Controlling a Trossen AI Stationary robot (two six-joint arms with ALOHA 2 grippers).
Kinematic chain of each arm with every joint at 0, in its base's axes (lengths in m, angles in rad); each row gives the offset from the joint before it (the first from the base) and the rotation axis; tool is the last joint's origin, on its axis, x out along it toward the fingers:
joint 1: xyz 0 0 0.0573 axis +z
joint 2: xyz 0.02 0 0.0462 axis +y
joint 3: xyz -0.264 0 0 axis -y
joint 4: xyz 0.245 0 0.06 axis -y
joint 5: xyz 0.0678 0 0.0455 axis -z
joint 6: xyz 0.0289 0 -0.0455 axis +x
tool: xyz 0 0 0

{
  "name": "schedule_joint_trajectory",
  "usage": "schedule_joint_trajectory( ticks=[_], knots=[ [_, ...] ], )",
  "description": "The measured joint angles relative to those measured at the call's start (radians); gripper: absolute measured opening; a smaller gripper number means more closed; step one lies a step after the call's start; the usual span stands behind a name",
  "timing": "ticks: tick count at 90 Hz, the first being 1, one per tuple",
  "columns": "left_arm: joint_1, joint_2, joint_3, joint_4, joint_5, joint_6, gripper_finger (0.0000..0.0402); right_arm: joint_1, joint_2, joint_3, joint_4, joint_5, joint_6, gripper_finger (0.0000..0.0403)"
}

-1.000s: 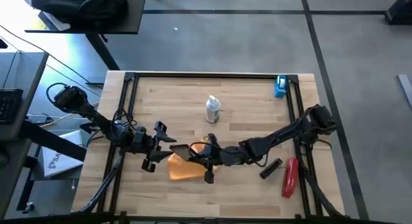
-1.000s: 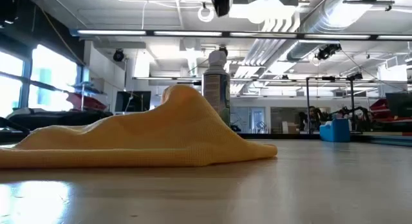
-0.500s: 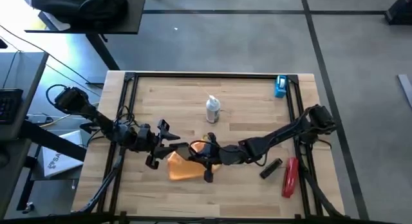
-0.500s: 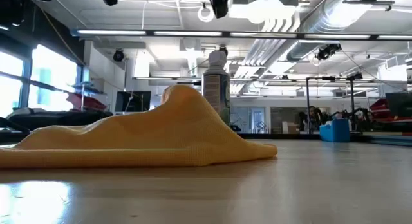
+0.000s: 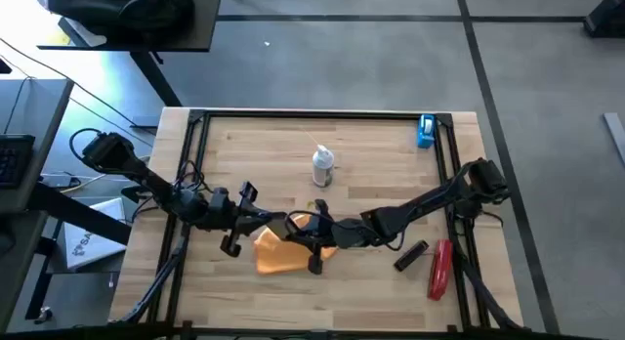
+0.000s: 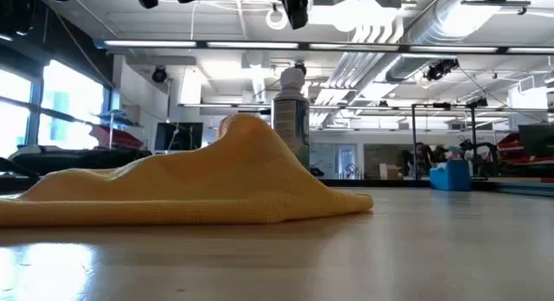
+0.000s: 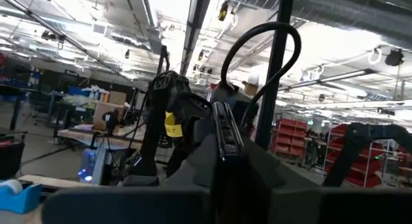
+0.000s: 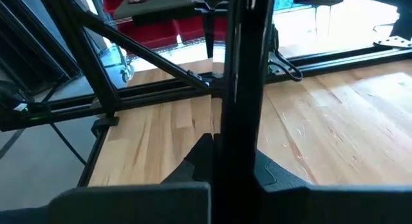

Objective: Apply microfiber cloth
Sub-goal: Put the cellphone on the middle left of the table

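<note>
Colours on the worktop (image 5: 371,154): pale wood planks, black frame.
Microfiber cloth (image 5: 275,254) orange-yellow, fine woven texture; spray bottle (image 5: 322,167) white with grey label; tape dispenser (image 5: 426,131) blue; red tool (image 5: 440,268); black phone (image 5: 410,255); both arms dark.

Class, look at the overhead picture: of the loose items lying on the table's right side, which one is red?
The long red tool near the right front edge. The small black object beside it is dark, and the tape dispenser in the far right corner is blue.

Wooden table (image 5: 371,154): microfiber cloth (image 5: 274,254), spray bottle (image 5: 322,167), red tool (image 5: 440,268).
</note>
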Motion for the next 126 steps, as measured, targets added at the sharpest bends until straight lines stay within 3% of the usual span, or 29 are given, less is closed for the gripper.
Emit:
schedule_joint_trajectory(
  ticks=[20,41,65,81,99,110,126],
  knots=[
    [-0.008,-0.008,0.000,-0.011,-0.042,-0.007,0.0008,-0.001,-0.010,0.000,-0.027,0.011,-0.011,0.0076],
    [-0.017,-0.086,-0.037,-0.185,-0.104,-0.109,0.0007,0.000,-0.067,0.000,-0.152,0.038,-0.005,0.0161],
    [0.033,-0.305,-0.044,-0.783,-0.054,-0.408,0.0007,0.011,-0.091,0.000,-0.307,0.035,0.100,0.0219],
    [0.129,-0.423,-0.044,-1.149,0.139,-0.578,0.0007,0.013,-0.057,0.000,-0.358,0.030,0.199,0.0229],
    [0.272,-0.464,-0.041,-1.392,0.399,-0.660,0.0008,0.012,-0.011,0.000,-0.301,-0.018,0.209,0.0229],
    [0.375,-0.457,-0.004,-1.554,0.558,-0.640,0.0009,0.014,0.028,0.000,-0.260,-0.039,0.229,0.0229],
    [0.509,-0.424,0.087,-1.800,0.682,-0.515,0.0009,0.015,0.099,0.000,-0.217,-0.059,0.229,0.0229]
  ],
)
